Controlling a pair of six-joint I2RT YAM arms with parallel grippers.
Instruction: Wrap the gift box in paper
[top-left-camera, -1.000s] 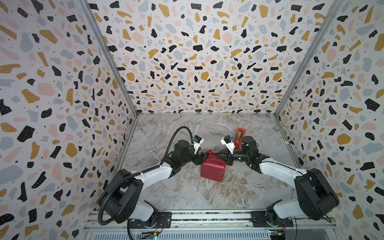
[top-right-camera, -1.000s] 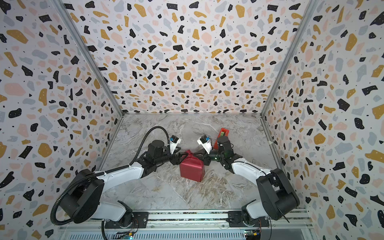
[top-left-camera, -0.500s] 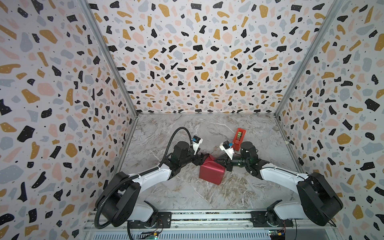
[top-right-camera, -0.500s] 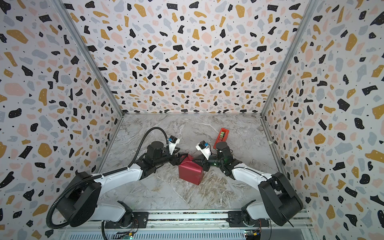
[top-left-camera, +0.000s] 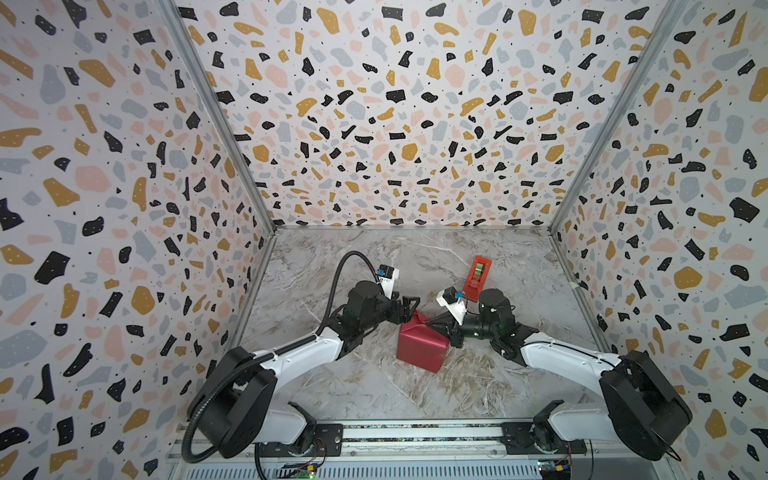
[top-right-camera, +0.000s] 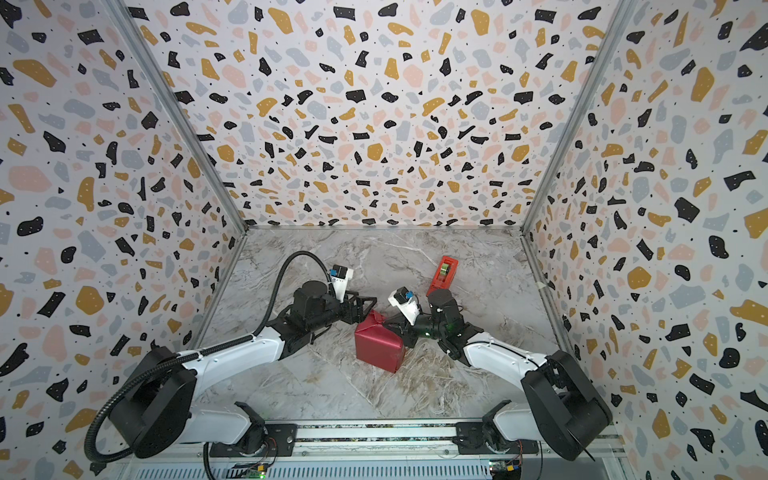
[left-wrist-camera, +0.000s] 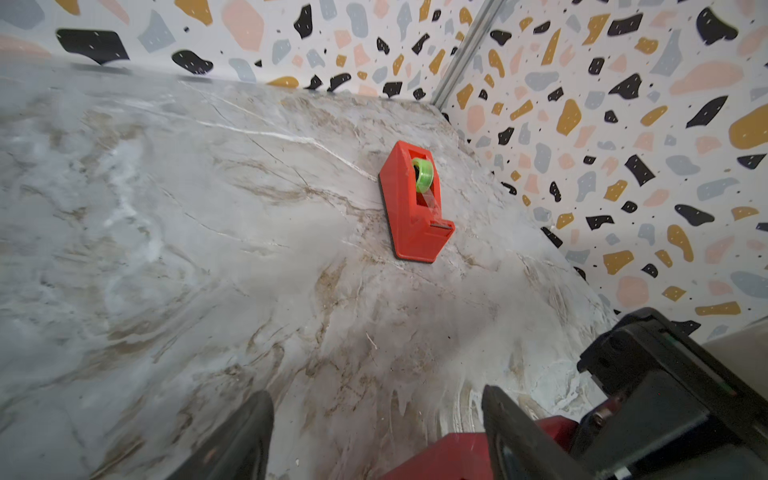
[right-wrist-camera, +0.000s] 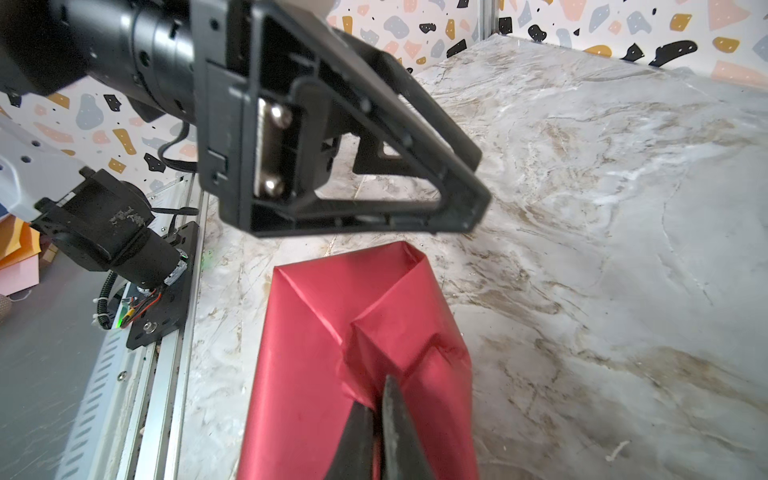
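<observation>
change: my left gripper (left-wrist-camera: 376, 399) has spread its jaws wider in the last sec, nothing between them. It hangs just over the far top corner.
R side: right gripper (right-wrist-camera: 376, 409) is pinched shut, tips jammed into the end fold. Can't tell if a crease is nipped.
box: gift box (top-left-camera: 419, 349) got nudged toward the near rail. It sits mid table (top-left-camera: 374, 395), between both arms.
meaning: imo the paper (right-wrist-camera: 332, 332) is all round it, but the corner peak looks loose and wants tape. The tape dispenser (left-wrist-camera: 415, 208) is off at the far right.
pointing: skewed, one corner toward the near rail.
long axis: near square from above. Imo it runs R grip to L grip.

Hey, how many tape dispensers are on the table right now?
1. The red tape dispenser stands on the table, back right of the paper and apart from it. Nothing suggests another is hidden.
</observation>
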